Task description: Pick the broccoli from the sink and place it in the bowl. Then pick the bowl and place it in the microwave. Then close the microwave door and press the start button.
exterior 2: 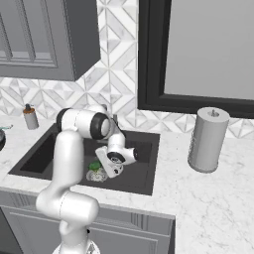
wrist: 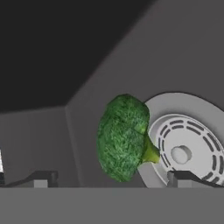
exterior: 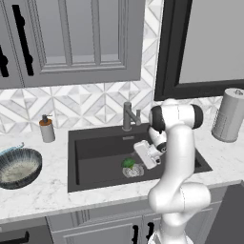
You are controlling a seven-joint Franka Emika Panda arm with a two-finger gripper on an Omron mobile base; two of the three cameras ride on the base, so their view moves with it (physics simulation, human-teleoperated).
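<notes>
While our end effector [wrist: 111,179] hangs wide open low in the sink [exterior: 95,147], the broccoli [wrist: 124,138] lies on the basin floor, touching the silver drain [wrist: 186,144]. We should descend straight, centre the head between both fingertips, then close gently.
</notes>
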